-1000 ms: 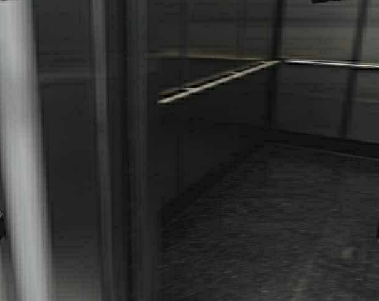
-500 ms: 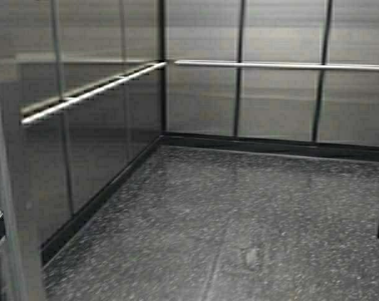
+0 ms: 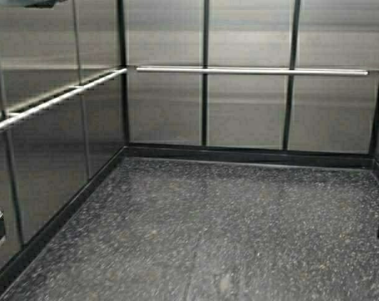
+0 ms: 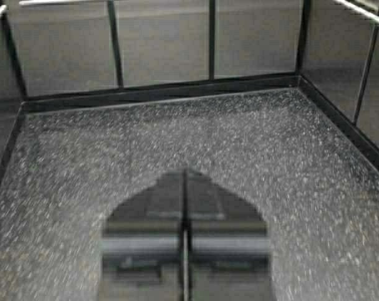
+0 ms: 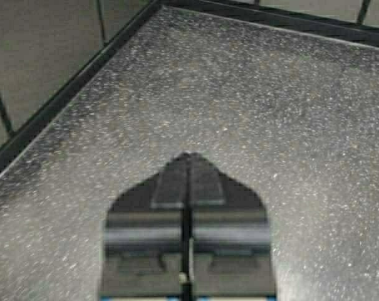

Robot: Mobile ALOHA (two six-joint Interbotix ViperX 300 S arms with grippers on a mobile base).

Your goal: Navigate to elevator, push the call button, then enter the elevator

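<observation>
Elevator [image 3: 249, 110] interior fills the high view, back wall ahead, floor [image 3: 227, 219] below. Left pincer [image 4: 185, 182] and right pincer [image 5: 188, 164] hang closed over it. Best to roll in straight, centred between the side walls, stopping short of the handrail [image 3: 252, 71].

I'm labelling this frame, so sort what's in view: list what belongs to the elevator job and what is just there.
Job:
- elevator, seen from inside, steel wall panels ahead
- left end effector, shut, held over the floor
- right end effector, shut, held over the floor

Just there:
- handrail along the walls
- speckled floor
- black baseboard
</observation>
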